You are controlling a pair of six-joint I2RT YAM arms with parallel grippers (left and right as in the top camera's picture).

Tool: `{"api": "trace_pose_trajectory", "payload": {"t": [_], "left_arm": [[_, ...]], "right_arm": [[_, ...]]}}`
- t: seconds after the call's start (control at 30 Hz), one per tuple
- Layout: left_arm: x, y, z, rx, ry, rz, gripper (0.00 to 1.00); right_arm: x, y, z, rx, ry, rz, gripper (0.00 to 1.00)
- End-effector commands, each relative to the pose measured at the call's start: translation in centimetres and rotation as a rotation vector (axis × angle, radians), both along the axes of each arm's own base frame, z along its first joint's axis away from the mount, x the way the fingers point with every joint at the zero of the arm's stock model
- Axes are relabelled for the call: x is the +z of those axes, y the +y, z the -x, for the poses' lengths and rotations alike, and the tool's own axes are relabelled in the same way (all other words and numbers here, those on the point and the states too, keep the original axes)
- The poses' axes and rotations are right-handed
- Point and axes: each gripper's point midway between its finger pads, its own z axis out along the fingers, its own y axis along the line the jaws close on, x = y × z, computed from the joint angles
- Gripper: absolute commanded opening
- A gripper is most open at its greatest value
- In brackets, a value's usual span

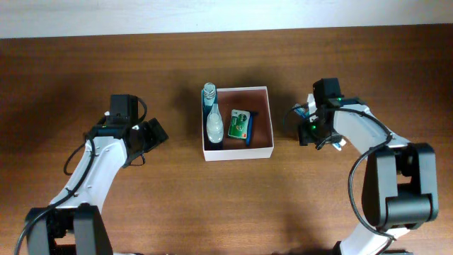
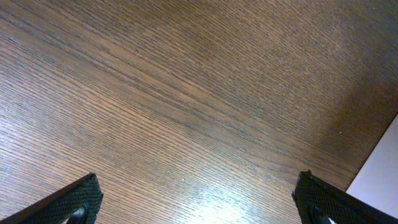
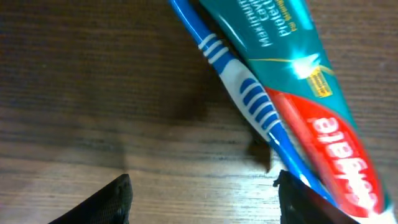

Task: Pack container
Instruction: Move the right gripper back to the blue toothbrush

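I log left jaws open, empty; right jaws open above toothbrush (image 3: 249, 99) and toothpaste (image 3: 298, 68), 3 o'clock of container (image 1: 237, 153).

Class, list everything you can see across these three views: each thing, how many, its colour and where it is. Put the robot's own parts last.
table: one, brown wood, under everything.
container: one, white walls, pinkish-brown inside, table centre.
bottle: one, clear, lying along the container's left wall.
packet: one, green on dark blue, in the container beside the bottle.
toothbrush: one, blue and white, on the table below the right gripper.
toothpaste tube: one, teal and red, beside the toothbrush.
left gripper: one, black, open over bare table.
right gripper: one, black, open.
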Motion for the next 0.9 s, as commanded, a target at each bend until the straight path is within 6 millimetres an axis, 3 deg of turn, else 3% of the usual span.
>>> {"api": "trace_pose_trajectory", "payload": {"t": [0.0, 0.23, 0.4, 0.7, 0.87], "left_arm": [[-0.2, 0.2, 0.1, -0.001, 0.007, -0.008, 1.0], [-0.2, 0.2, 0.1, -0.001, 0.007, -0.008, 1.0], [-0.2, 0.2, 0.1, -0.001, 0.007, -0.008, 1.0], [-0.2, 0.2, 0.1, -0.001, 0.007, -0.008, 1.0], [-0.2, 0.2, 0.1, -0.001, 0.007, -0.008, 0.99]], "right_arm": [[0.0, 0.0, -0.5, 0.014, -0.013, -0.007, 0.68], [0.0, 0.0, -0.6, 0.022, -0.017, -0.007, 0.68], [0.1, 2.0, -0.2, 0.129, -0.006, -0.105, 0.68], [0.1, 2.3, 0.0, 0.198, -0.001, -0.115, 0.68], [0.5, 3.9, -0.1, 0.292, -0.022, -0.198, 0.68]]}}
